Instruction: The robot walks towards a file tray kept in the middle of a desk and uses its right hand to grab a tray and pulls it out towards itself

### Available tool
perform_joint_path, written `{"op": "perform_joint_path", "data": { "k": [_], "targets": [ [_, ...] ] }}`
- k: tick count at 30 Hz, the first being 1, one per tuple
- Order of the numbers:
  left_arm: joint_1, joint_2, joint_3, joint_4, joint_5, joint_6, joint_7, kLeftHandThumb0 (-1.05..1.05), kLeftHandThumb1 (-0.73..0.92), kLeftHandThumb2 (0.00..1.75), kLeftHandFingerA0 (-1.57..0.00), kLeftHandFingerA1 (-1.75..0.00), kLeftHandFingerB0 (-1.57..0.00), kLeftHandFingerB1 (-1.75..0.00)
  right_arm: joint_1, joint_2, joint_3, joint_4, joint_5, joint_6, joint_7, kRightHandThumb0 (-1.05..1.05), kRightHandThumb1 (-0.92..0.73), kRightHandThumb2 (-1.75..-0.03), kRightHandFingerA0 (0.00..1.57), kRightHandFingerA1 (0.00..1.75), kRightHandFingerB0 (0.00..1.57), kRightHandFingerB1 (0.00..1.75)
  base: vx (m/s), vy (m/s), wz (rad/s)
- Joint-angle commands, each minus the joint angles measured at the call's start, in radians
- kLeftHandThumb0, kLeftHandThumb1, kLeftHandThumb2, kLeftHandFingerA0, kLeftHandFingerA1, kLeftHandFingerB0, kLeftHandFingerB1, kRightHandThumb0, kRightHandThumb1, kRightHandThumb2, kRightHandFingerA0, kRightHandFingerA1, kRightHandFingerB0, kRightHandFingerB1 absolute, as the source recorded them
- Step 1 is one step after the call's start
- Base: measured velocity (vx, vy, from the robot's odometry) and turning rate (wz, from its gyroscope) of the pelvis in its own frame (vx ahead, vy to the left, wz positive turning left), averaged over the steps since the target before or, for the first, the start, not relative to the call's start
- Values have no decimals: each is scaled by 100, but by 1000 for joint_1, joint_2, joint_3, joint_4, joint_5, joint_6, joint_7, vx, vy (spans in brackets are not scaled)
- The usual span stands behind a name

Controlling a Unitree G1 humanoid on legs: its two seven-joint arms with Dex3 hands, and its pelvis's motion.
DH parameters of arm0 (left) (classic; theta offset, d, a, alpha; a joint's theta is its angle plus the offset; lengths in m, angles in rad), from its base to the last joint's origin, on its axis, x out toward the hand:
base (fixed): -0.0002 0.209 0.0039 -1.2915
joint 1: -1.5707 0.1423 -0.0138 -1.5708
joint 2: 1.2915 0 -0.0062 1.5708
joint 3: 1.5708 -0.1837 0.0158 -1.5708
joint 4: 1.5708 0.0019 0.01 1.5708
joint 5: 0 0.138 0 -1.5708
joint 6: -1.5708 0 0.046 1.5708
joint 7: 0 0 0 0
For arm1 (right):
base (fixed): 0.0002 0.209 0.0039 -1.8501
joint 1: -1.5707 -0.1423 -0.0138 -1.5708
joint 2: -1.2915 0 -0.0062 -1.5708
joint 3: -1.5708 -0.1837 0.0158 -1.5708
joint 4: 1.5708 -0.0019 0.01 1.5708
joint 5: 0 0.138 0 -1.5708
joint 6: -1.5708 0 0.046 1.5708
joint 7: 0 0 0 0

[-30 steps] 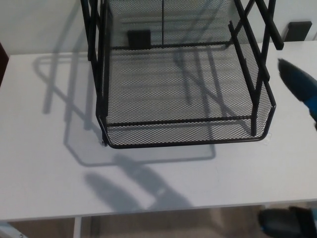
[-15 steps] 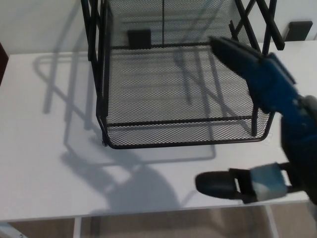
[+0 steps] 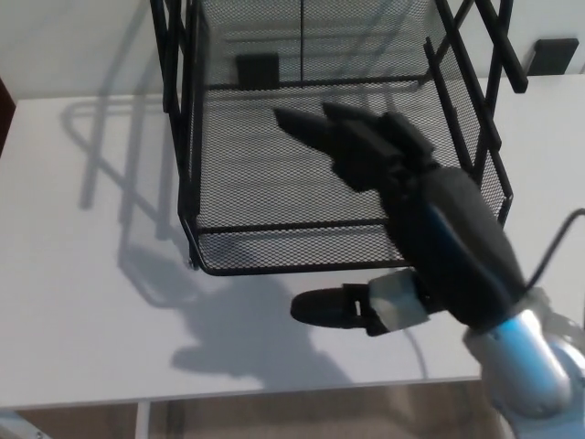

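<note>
A black wire-mesh file tray (image 3: 274,183) stands on the white desk (image 3: 82,274), its bottom tray's front rim (image 3: 274,265) facing me and black upright bars on both sides. My right hand (image 3: 366,174) reaches in from the lower right, its two thick fingers (image 3: 315,128) stretched over the bottom tray's mesh floor. The thumb (image 3: 324,309) sticks out to the left below the front rim, over the desk. Fingers and thumb are spread apart with nothing between them. My left hand does not show.
Two black blocks sit at the back of the desk, one (image 3: 256,69) behind the mesh and one (image 3: 553,57) at the far right. The desk's front edge (image 3: 183,395) runs along the bottom, with floor below it.
My right hand has swung further left and down over the bottom tray, with the thumb moving left under the front rim. The file tray has not moved.
</note>
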Motion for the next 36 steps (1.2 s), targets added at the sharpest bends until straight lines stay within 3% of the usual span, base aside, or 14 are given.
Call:
{"op": "perform_joint_path", "data": {
  "k": [1, 12, 13, 17, 18, 24, 25, 26, 28, 29, 31, 32, 33, 36],
  "targets": [
    [45, 44, 2, -79, -15, 27, -58, -49, 39, 60, -67, -77, -49, -66, -171, 58, 240, 477, -817, 516, -176, -79, -42, -53, 1, 48, 11, 38, 0, 0, 0],
    [53, 52, -3, -101, -9, 33, -66, -47, 40, 58, -68, -76, -50, -64, -167, 40, 261, 492, -795, 540, -202, -71, -39, -53, 0, 45, 14, 35, 0, 0, 0],
    [54, 53, -3, -104, -7, 33, -66, -48, 40, 58, -67, -75, -50, -63, -168, 40, 263, 495, -798, 547, -201, -73, -30, -66, 4, 37, 11, 39, 0, 0, 0],
    [56, 59, -11, -114, 9, 28, -57, -51, 40, 57, -70, -76, -50, -64, -174, 41, 266, 507, -788, 561, -217, -71, -36, -55, 0, 43, 15, 36, 0, 0, 0],
    [57, 60, -11, -114, 10, 28, -58, -51, 40, 57, -71, -76, -50, -64, -172, 42, 265, 509, -782, 561, -226, -71, -27, -65, 1, 32, 13, 40, 0, 0, 0],
    [59, 66, -16, -126, 17, 29, -62, -50, 39, 57, -72, -76, -50, -64, -180, 50, 276, 536, -797, 591, -262, -66, -29, -68, 0, 25, 6, 40, 0, 0, 0],
    [60, 66, -18, -131, 19, 32, -62, -49, 39, 58, -72, -77, -50, -65, -180, 49, 277, 536, -800, 592, -272, -70, -39, -58, 0, 28, 6, 37, 0, 0, 0],
    [62, 66, -17, -133, 14, 33, -66, -49, 39, 58, -74, -78, -50, -65, -177, 52, 275, 534, -791, 588, -292, -57, -35, -79, 0, 29, 4, 40, 0, 0, 0],
    [58, 68, -19, -128, 16, 33, -69, -50, 39, 57, -73, -77, -50, -65, -178, 50, 274, 533, -791, 577, -332, -58, -35, -79, 0, 31, 5, 43, 0, 0, 0],
    [59, 68, -20, -132, 16, 36, -70, -49, 39, 57, -73, -76, -50, -65, -178, 52, 273, 531, -791, 574, -338, -67, -39, -54, 0, 27, 4, 39, 0, 0, 0],
    [59, 71, -22, -137, 20, 39, -69, -50, 39, 56, -73, -75, -50, -64, -181, 54, 272, 534, -789, 568, -362, -68, -38, -53, 0, 24, 3, 39, 0, 0, 0],
    [56, 74, -28, -124, 27, 21, -69, -51, 39, 56, -74, -75, -50, -63, -183, 54, 276, 532, -805, 572, -373, -74, -29, -66, 0, 11, 0, 28, 0, 0, 0],
    [58, 73, -26, -131, 24, 29, -70, -50, 39, 56, -75, -75, -50, -63, -182, 55, 277, 532, -807, 573, -382, -63, -39, -81, 0, 26, 0, 26, 0, 0, 0],
    [56, 78, -35, -126, 38, 23, -64, -52, 39, 56, -76, -75, -49, -63, -178, 61, 280, 534, -815, 579, -384, -60, -36, -81, 0, 29, 0, 30, 0, 0, 0]
  ]
}}
